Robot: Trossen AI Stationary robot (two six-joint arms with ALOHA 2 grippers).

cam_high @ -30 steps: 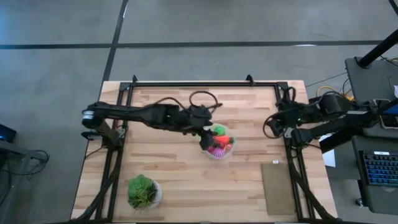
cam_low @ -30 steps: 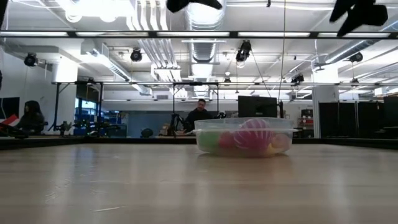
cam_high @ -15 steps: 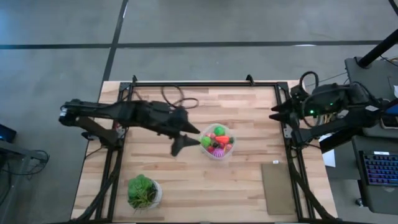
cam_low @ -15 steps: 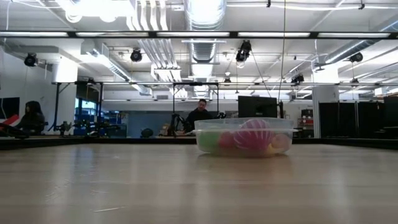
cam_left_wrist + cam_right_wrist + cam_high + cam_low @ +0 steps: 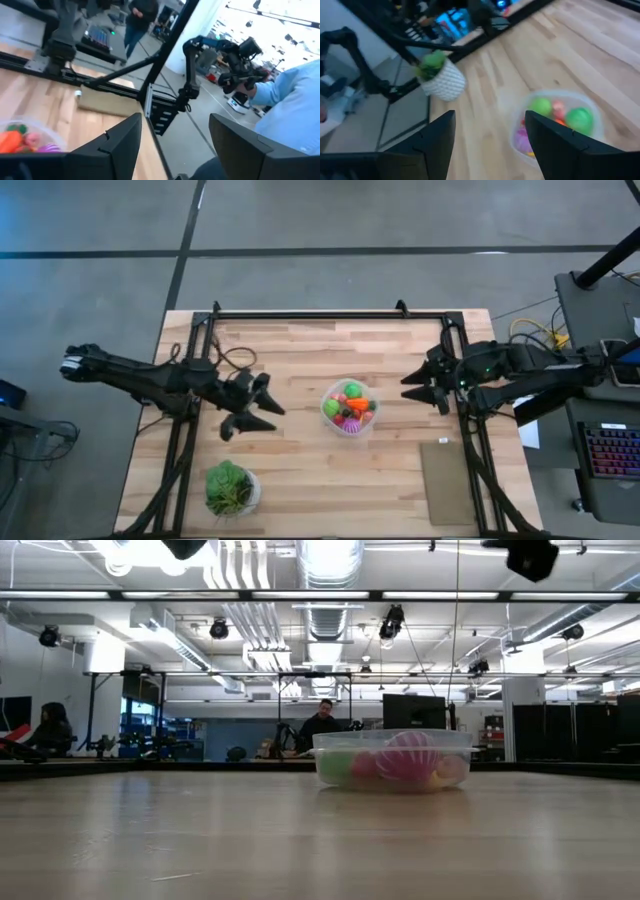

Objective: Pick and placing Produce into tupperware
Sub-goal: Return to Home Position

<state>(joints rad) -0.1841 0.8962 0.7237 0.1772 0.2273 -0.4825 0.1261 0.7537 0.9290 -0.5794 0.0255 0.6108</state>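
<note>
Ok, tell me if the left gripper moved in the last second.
Yes. The left gripper has drawn back leftward, from over the tupperware to well clear of it.

Grey concrete floor [image 5: 90, 290] w/ 2 dark seams [image 5: 300, 252]; ceiling ducts [image 5: 327, 565], spot lights [image 5: 220, 630] overhead.

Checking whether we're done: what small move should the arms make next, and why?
Probably fold both arms back to rest: the produce sits in the tupperware, none shows loose, and the left end effector and right end effector hang open, apart from it.
</note>
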